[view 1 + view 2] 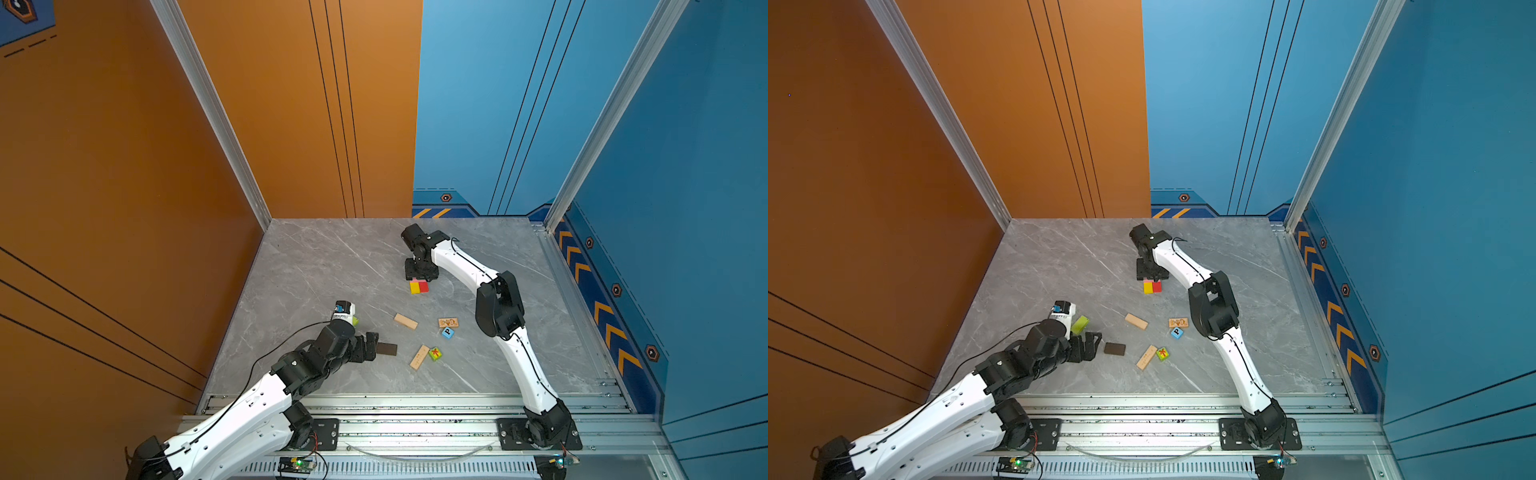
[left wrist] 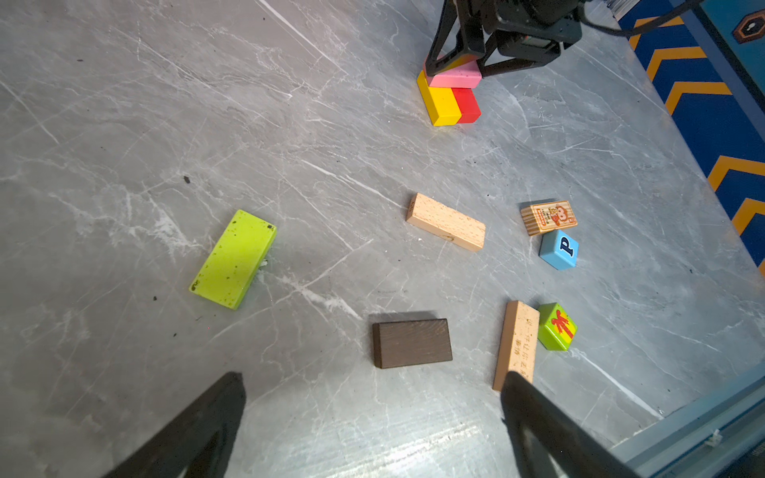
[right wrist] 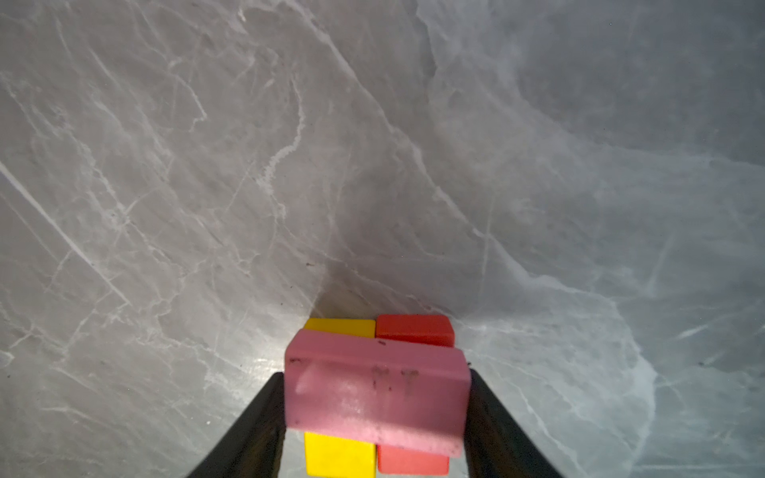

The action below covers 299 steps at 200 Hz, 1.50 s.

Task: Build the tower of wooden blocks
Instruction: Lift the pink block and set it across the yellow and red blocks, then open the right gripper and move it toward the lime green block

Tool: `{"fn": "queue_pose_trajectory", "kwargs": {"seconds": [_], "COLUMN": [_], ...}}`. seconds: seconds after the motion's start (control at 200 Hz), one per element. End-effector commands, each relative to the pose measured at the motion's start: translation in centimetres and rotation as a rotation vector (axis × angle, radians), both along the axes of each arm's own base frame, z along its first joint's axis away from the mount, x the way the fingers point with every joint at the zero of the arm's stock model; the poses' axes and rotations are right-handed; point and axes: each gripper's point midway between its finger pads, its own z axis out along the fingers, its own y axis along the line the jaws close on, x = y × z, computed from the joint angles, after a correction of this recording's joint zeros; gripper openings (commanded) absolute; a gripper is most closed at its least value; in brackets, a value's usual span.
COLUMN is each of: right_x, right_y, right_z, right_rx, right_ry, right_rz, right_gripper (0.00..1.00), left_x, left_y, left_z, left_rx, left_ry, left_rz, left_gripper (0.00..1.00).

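Marble surface (image 1: 332, 270). Tower (image 1: 419, 286) begun, far middle: yellow block (image 2: 443, 105) and red block (image 2: 467, 105) side by side. My right pincer (image 3: 376, 380) clamped on pink block (image 3: 376, 397), crosswise over both. Step: seating second layer. Next, I judge: let go, lift straight. Left pincer (image 2: 374, 378) apart, by dark brown block (image 2: 412, 343).

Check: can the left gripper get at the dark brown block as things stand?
Probably yes. The open left gripper faces the dark brown block lying flat just ahead, with only bare table between; the nearest tan block lies aside.
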Motion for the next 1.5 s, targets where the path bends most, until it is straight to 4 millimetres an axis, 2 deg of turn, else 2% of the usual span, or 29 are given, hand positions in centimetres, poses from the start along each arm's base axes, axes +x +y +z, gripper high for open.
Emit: {"fn": "queue_pose_trajectory", "kwargs": {"seconds": [0.0,0.215,0.26,0.34,0.46,0.636,0.766,0.911,1.011,1.021,1.041,1.096,1.256,1.376,1.492], "right_x": [0.4,0.4,0.3,0.3,0.4,-0.3,-2.0,-4.4,-6.1,-7.0,-7.6,-8.7,-11.5,-13.0,-13.8], "right_y": [0.2,0.0,0.1,0.1,0.2,1.0,2.5,4.4,5.5,6.5,7.1,7.9,10.3,11.5,12.5], "right_z": [-0.3,-0.6,-0.5,-0.2,1.3,5.0,7.4,8.3,7.7,7.7,7.7,7.5,6.9,6.2,5.5], "right_rx": [0.013,0.011,0.013,0.017,0.026,0.048,0.063,0.083,0.089,0.091,0.092,0.095,0.120,0.139,0.158], "right_ry": [0.003,0.011,0.011,0.010,-0.018,-0.080,-0.110,-0.117,-0.108,-0.106,-0.107,-0.100,-0.094,-0.087,-0.077], "right_rz": [0.014,0.020,0.025,0.039,0.059,0.100,0.170,0.243,0.287,0.312,0.328,0.353,0.412,0.435,0.447], "right_gripper": [0.60,0.66,0.70,0.84,0.93,0.96,0.96,0.95,0.95,0.94,0.94,0.92,0.87,0.84,0.83], "left_x": [0.6,0.8,0.8,0.9,1.0,0.7,-0.4,-2.1,-3.4,-3.5,-3.7,-4.3,-5.1,-5.4,-5.6], "left_y": [-0.5,-0.8,-0.9,-1.0,-1.0,-0.3,1.0,3.2,4.7,4.8,5.1,5.8,6.5,6.9,7.2], "left_z": [1.5,1.4,1.4,1.4,1.8,2.4,2.4,1.7,1.1,1.1,1.1,0.8,0.1,-0.8,-1.0], "left_rx": [-0.028,-0.027,-0.027,-0.027,-0.024,-0.022,-0.036,-0.050,-0.058,-0.060,-0.061,-0.064,-0.093,-0.082,-0.088], "left_ry": [-0.028,-0.019,-0.018,-0.017,-0.021,-0.026,-0.023,-0.006,0.012,0.014,0.015,0.024,0.036,0.067,0.080], "left_rz": [-0.013,-0.019,-0.023,-0.027,-0.027,-0.007,0.028,0.097,0.142,0.145,0.154,0.175,0.205,0.232,0.251], "left_gripper": [0.98,0.98,0.98,0.98,0.98,0.98,0.98,0.98,0.98,0.98,0.98,0.98,0.99,0.98,0.98]}}
